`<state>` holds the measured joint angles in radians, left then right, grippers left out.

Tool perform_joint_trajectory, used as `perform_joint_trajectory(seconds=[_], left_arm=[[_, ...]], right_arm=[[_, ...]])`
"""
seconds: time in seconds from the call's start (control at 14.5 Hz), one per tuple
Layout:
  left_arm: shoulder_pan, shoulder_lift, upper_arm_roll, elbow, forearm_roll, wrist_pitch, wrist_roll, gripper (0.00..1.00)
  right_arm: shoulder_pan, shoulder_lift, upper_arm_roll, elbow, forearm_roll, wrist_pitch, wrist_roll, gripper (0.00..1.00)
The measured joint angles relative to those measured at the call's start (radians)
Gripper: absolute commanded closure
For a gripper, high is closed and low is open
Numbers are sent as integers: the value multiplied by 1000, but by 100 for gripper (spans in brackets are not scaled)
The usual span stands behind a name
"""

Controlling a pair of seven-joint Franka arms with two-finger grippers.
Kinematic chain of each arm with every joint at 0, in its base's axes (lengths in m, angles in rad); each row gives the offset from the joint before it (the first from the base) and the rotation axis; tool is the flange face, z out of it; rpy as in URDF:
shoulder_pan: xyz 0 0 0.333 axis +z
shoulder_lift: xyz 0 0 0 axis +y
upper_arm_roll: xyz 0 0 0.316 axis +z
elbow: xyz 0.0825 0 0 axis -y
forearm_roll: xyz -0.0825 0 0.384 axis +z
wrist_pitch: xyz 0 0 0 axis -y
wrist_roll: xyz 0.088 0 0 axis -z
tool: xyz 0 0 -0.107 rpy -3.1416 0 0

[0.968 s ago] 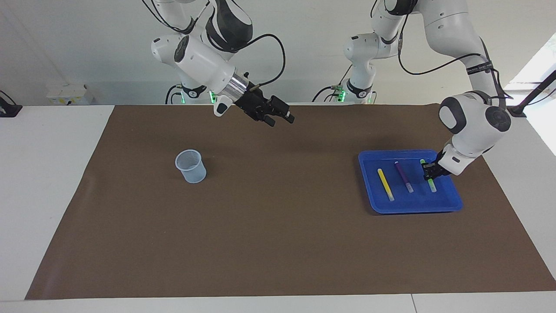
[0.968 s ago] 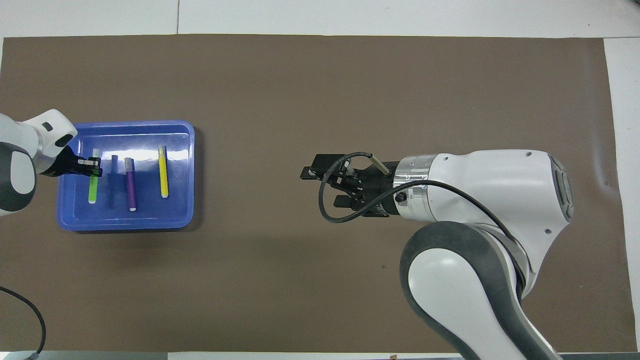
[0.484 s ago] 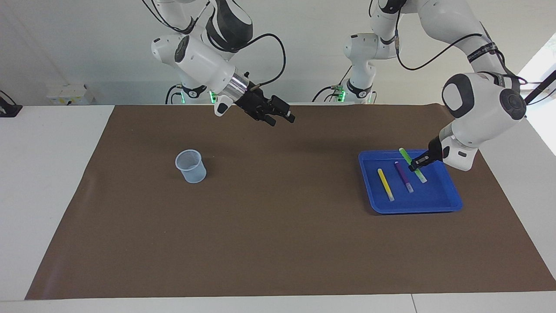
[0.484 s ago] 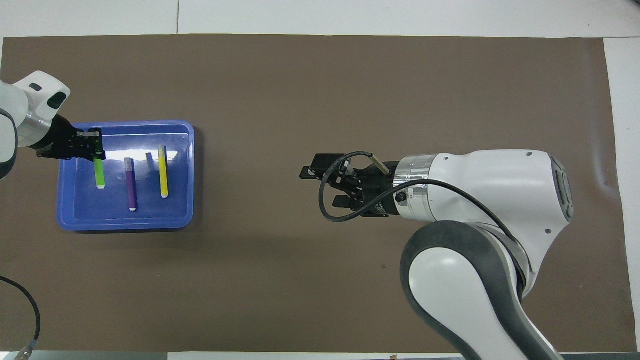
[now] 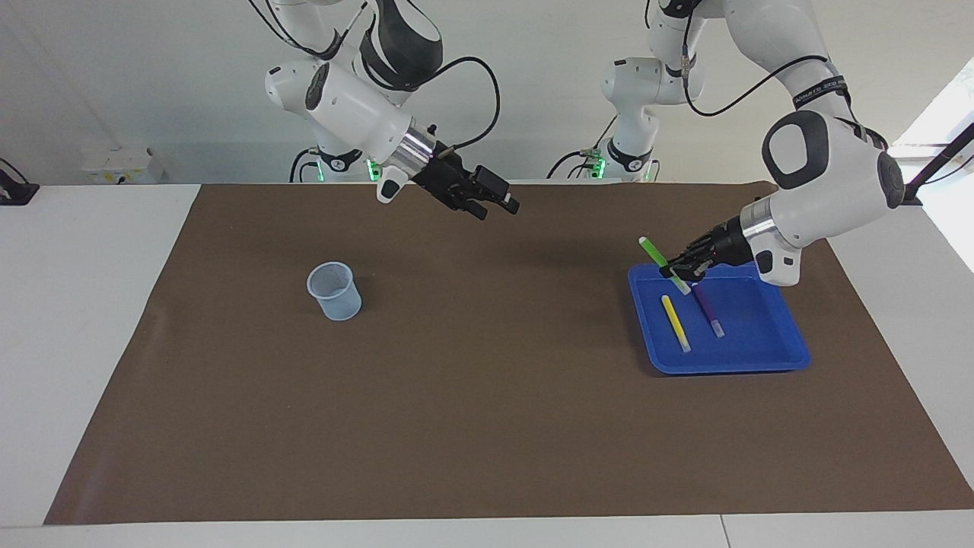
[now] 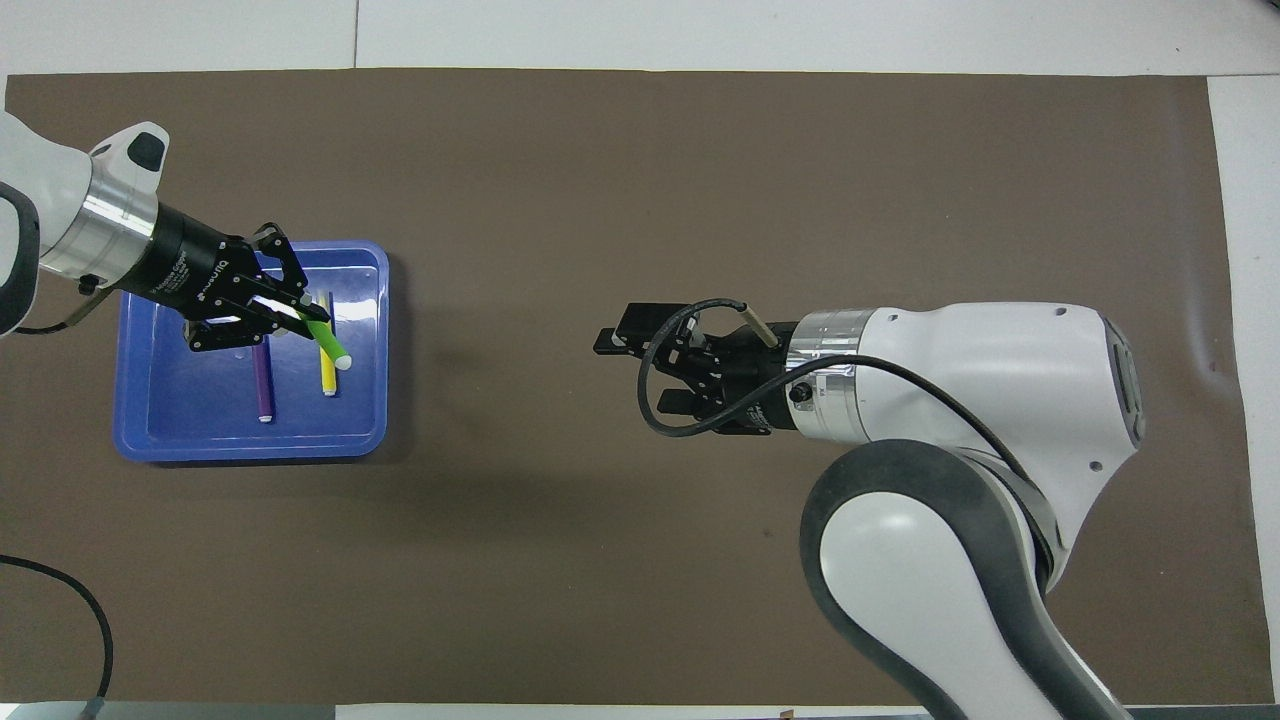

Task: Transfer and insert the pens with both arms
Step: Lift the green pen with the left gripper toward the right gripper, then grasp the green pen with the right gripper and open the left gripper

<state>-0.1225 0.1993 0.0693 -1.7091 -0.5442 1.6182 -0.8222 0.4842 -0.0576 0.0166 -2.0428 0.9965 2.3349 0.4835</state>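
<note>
My left gripper (image 5: 679,272) is shut on the bright green pen (image 5: 654,253) and holds it tilted in the air over the blue tray (image 5: 730,365). In the overhead view the left gripper (image 6: 290,318) holds the green pen (image 6: 327,343) above the tray (image 6: 250,447). The yellow pen (image 5: 675,323) and the purple pen (image 5: 709,313) lie side by side in the tray; both also show in the overhead view, yellow (image 6: 327,378) and purple (image 6: 263,388). My right gripper (image 5: 491,204) is open and empty, in the air over the brown mat, and shows in the overhead view (image 6: 640,372).
A translucent cup (image 5: 333,290) stands upright on the brown mat (image 5: 487,426) toward the right arm's end; the right arm hides it in the overhead view. The white table (image 5: 91,320) borders the mat.
My left gripper has lifted the green pen out of the tray, turned it, and carried it toward the right arm's end. The right gripper has barely moved.
</note>
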Motion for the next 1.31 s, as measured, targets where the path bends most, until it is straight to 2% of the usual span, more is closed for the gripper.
perform_joint_trajectory(seconds=[0.35,0.62,0.76,0.9,0.97,1.11,1.31], left_arm=[[-59,-40,-1,-95,-178,20,-275,100],[-152,-54,-3,-103,-213,96,-489,100],[-195,-59,-4,-103,-219,120,-539,100],[-211,-61,-3,-103,-226,122,-553,100],[-213,-63,-3,-104,-232,122,-553,100],[-216,-66,-3,-105,-241,122,-553,100],[-225,-68,-3,-105,-249,118,-546,100]], right_arm=[[147,23,2,-4,42,205,1,0],[179,29,2,-4,42,223,1,0],[181,36,2,-4,42,223,1,9],[183,44,4,-2,41,223,-2,22],[183,46,3,-2,41,223,-9,23],[182,50,1,-2,41,223,-22,34],[176,54,-1,-2,41,231,-26,35]])
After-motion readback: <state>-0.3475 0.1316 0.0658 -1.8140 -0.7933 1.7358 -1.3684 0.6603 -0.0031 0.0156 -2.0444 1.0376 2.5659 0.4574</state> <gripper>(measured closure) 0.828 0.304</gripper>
